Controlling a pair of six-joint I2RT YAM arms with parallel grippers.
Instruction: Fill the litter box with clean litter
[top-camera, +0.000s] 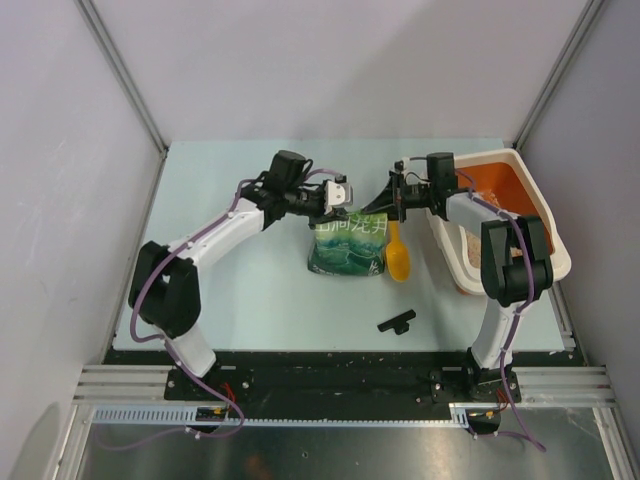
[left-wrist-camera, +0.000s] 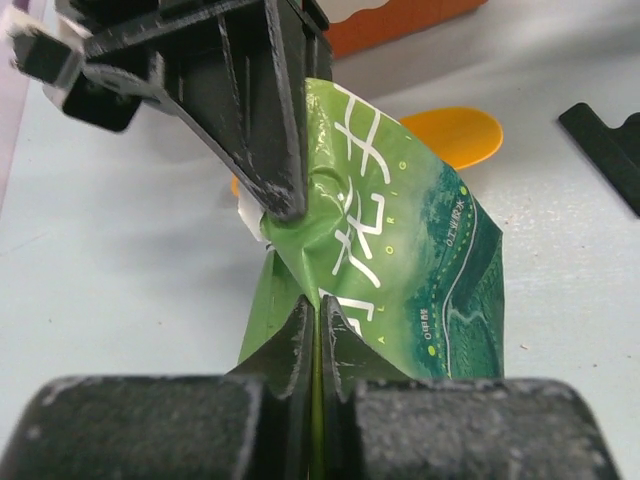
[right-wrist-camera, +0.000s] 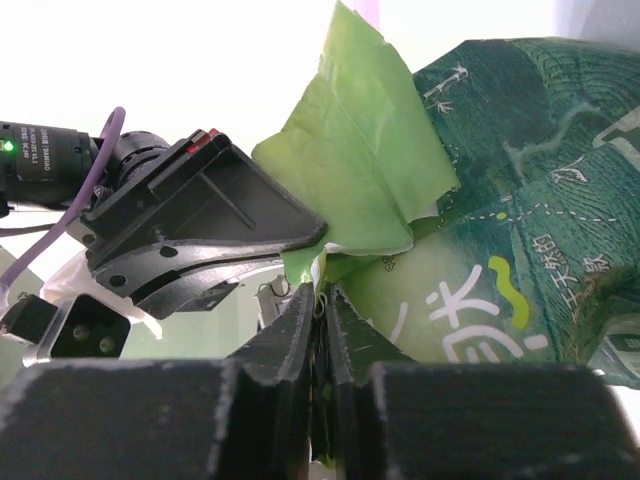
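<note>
A green printed bag (top-camera: 348, 246) stands at the table's middle. My left gripper (top-camera: 338, 200) is shut on its top left corner; in the left wrist view my jaws (left-wrist-camera: 317, 325) pinch the green bag (left-wrist-camera: 400, 260). My right gripper (top-camera: 393, 200) is shut on the top right corner; in the right wrist view my jaws (right-wrist-camera: 320, 300) pinch the bag's folded top edge (right-wrist-camera: 360, 170). The white litter box (top-camera: 540, 200) with orange inside lies at the right, holding some pale beige litter (top-camera: 470, 250). It shows as an orange wall in the left wrist view (left-wrist-camera: 400, 25).
An orange scoop (top-camera: 398, 255) lies right of the bag, between it and the litter box; it also shows in the left wrist view (left-wrist-camera: 455, 135). A black clip (top-camera: 396, 322) lies near the front edge. The enclosure walls stand on both sides.
</note>
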